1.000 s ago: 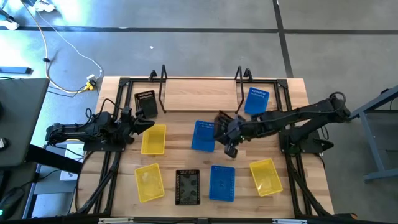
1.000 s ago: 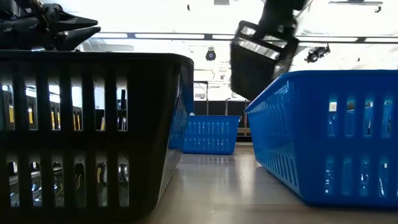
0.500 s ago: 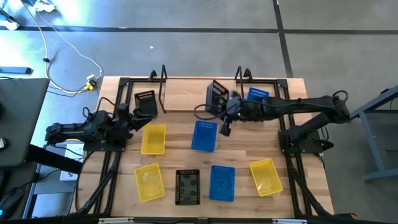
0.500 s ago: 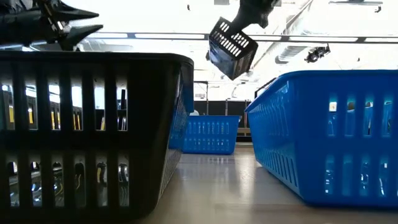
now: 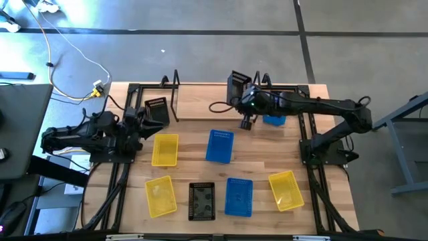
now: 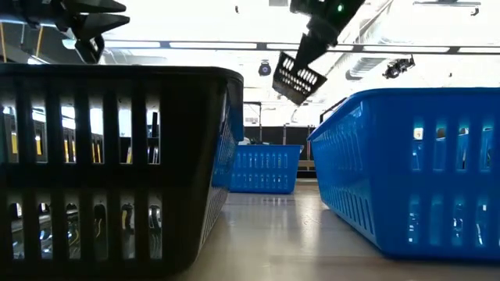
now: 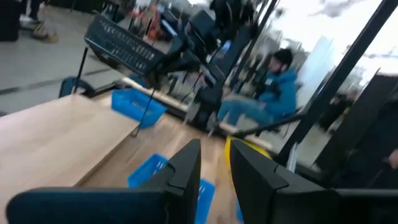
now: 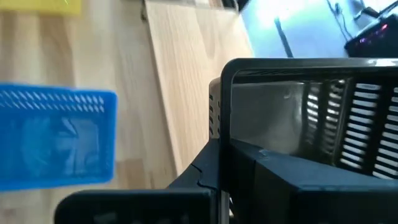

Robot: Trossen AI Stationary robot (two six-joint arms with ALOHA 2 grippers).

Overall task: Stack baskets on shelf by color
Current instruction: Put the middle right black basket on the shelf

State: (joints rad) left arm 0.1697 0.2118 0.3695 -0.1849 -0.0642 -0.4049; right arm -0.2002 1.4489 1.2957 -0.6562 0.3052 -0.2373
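Basket transfer toward the shelf (image 5: 214,100). Right gripper (image 5: 242,98), fingers clamped on the rim of a black basket (image 5: 237,85), carried in the air above the shelf's right half, just left of the shelf's right wire frame. Tilted in the low view, one corner lowest, open mouth turned sideways rather than up; long axis roughly across the plank's length as far as can be told. To be levelled mouth-up first, then turned so the long axis matches the black basket (image 5: 156,110) already standing at the shelf's left end. By colour, best lowered straight onto the shelf's right end; fingers to part only once the base seats. Blue basket (image 5: 273,109) at the shelf's right end out of the way. Left gripper (image 5: 137,124) waiting just left of the shelf over the desk (image 5: 254,150), fingers apart by a narrow gap, holding nothing.
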